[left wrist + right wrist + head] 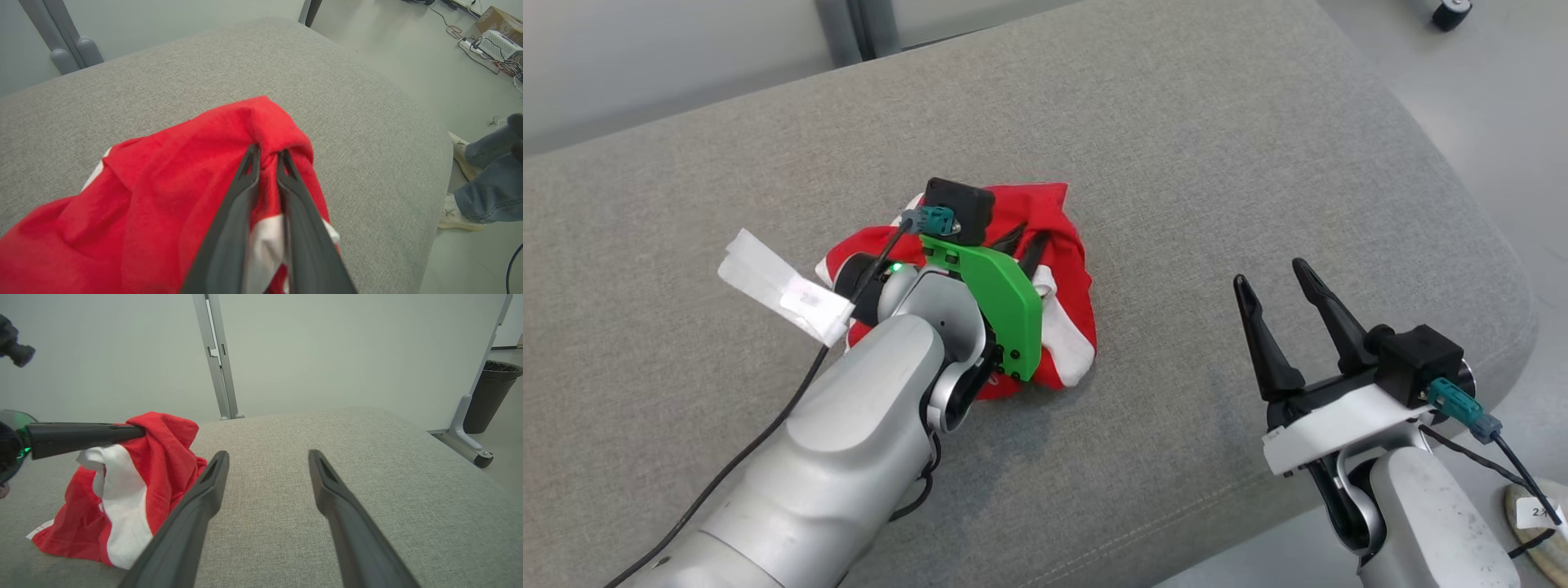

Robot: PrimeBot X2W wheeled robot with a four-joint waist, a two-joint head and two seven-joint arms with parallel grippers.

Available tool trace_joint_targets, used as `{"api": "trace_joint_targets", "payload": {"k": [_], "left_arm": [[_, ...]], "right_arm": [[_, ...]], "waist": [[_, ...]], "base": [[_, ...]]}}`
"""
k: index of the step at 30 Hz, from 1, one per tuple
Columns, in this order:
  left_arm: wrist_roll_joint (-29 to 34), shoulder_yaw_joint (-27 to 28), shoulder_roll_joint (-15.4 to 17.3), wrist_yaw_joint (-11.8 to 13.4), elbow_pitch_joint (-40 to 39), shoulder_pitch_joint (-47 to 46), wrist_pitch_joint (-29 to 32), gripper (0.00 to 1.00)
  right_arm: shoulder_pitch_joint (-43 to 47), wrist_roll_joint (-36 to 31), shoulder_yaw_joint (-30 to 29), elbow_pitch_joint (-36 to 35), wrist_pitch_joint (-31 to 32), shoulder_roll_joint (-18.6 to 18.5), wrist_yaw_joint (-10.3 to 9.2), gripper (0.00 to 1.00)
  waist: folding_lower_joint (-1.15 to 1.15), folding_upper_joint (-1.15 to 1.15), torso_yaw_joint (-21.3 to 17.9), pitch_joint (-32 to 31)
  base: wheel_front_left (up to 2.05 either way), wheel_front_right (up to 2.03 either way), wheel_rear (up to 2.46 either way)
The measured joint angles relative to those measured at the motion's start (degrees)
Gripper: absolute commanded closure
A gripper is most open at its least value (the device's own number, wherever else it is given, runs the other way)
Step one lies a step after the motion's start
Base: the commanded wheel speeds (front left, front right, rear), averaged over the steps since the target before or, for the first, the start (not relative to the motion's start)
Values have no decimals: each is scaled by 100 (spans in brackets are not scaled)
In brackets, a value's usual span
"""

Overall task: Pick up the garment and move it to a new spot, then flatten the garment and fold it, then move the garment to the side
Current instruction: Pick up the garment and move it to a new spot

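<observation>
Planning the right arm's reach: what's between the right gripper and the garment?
Nothing but bare grey cushion. The head view shows that stretch between the right gripper and the garment; the right wrist view agrees.

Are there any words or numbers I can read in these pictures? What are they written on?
"2X": on a small white tag at the head view's lower right edge. Anything after it is unclear.
The white paper tag just left of the red and white garment has print on it, but it is too blurred to read.
No words show on the garment itself.
</observation>
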Motion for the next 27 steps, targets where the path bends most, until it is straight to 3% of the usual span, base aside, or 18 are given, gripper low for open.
{"api": "trace_joint_targets", "payload": {"k": [1,2,10,20,27], "left_arm": [[1,-48,1,0,27,-4,-3,25],[4,-90,1,0,57,-15,-16,0],[-16,-441,19,-58,-30,-170,-94,0],[-519,-382,30,-198,-659,-191,-602,0],[-287,-235,33,-96,-583,-164,-1060,0]], "right_arm": [[-13,0,-3,0,0,0,0,0],[-23,0,-5,-1,0,1,0,0],[-25,-2,-87,8,0,10,0,0],[-13,-107,-215,-96,0,0,0,0],[37,-280,-220,-244,0,-69,0,0]], "waist": [[0,0,-27,27],[0,0,-48,50],[0,0,-8,47],[0,0,285,-69],[0,0,617,-139]], "base": [[0,0,0],[0,0,0],[0,0,0],[0,0,0],[0,0,0]]}}
